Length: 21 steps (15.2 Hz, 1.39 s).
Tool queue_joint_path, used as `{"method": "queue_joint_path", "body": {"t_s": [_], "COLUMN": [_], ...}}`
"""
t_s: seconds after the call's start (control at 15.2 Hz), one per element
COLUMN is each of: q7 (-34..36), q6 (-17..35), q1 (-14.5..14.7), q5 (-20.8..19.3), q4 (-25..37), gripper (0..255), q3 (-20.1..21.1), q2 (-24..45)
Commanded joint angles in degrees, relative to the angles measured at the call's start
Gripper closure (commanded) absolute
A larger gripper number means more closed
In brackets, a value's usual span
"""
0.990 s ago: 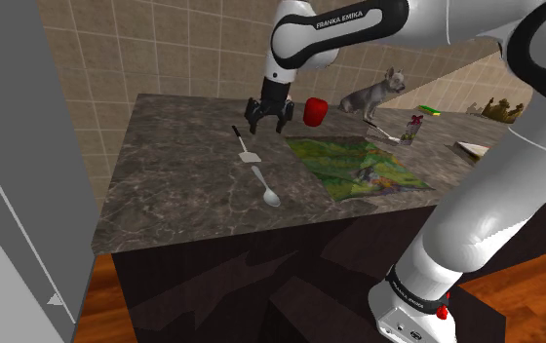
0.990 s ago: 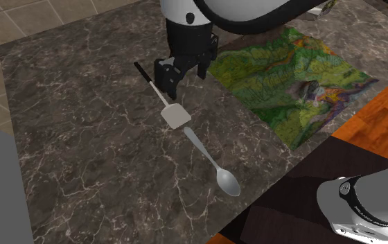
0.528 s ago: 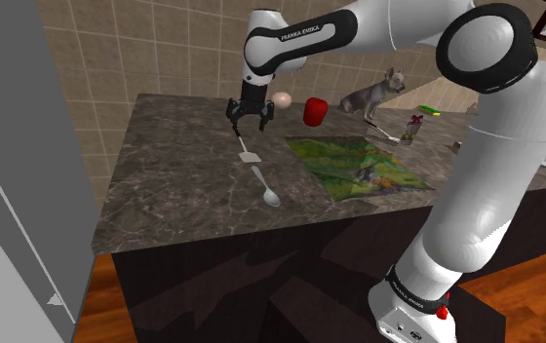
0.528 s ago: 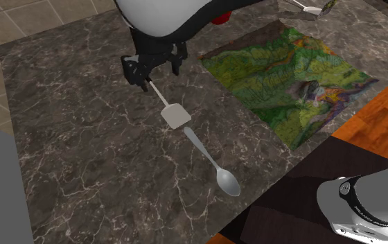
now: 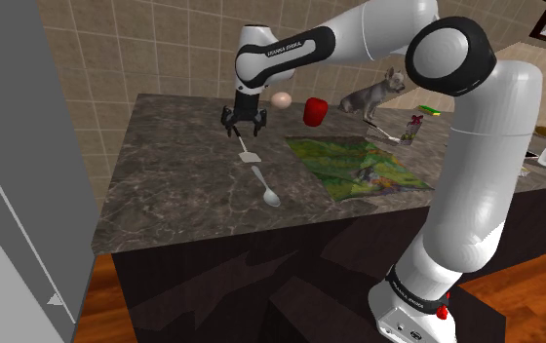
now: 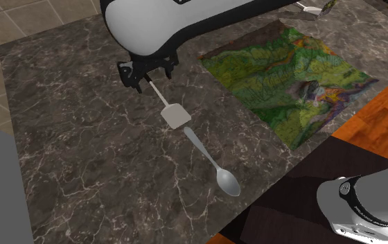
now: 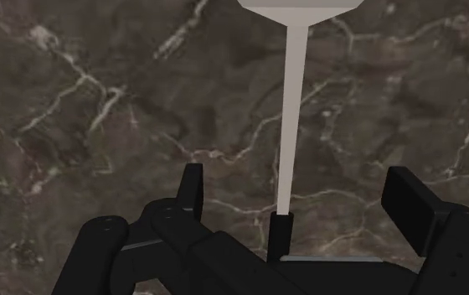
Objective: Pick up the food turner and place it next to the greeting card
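food turner (image 5: 249,155) lies flat on the dark marbled counter (image 5: 169,171), its black handle end under my gripper (image 5: 243,125) and its pale blade just beside the handle tip of a grey spoon (image 5: 266,187). my fingers are spread and touch nothing. in the wrist view the turner's shaft (image 7: 290,126) runs out between them with counter showing on both sides of it. white lettering on my arm (image 5: 295,46) reads "franka emika". to the shoulder view's right of the turner lies the greeting card (image 5: 359,164), a flat sheet printed with a green landscape, apart from the blade. the shoulder view also takes in a pale egg-shaped thing (image 5: 281,98), a red object (image 5: 314,111) and a grey dog figure (image 5: 373,93) along the counter's far side. the second exterior view looks steeply down on the turner (image 6: 177,115), spoon (image 6: 217,166) and card (image 6: 283,76).
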Motion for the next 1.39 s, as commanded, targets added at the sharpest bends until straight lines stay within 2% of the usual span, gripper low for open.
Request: {"method": "queue_joint_path", "body": {"t_s": [0.0, 0.53, 0.59, 1.19, 1.32], "q7": [0.1, 0.1, 0.1, 0.1, 0.0], "q6": [1.7, 1.7, 1.7, 1.7, 0.4], "q1": [0.0, 0.0, 0.0, 0.0, 0.0], "q5": [-0.1, -0.1, -0.1, -0.1, 0.0], "q4": [-0.9, -0.9, -0.9, -0.9, -0.1], "gripper": [0, 0, 255, 255, 255], "q3": [-0.1, -0.1, -0.1, -0.1, 0.0], "q2": [0.8, 0.8, 0.8, 0.8, 0.2]}}
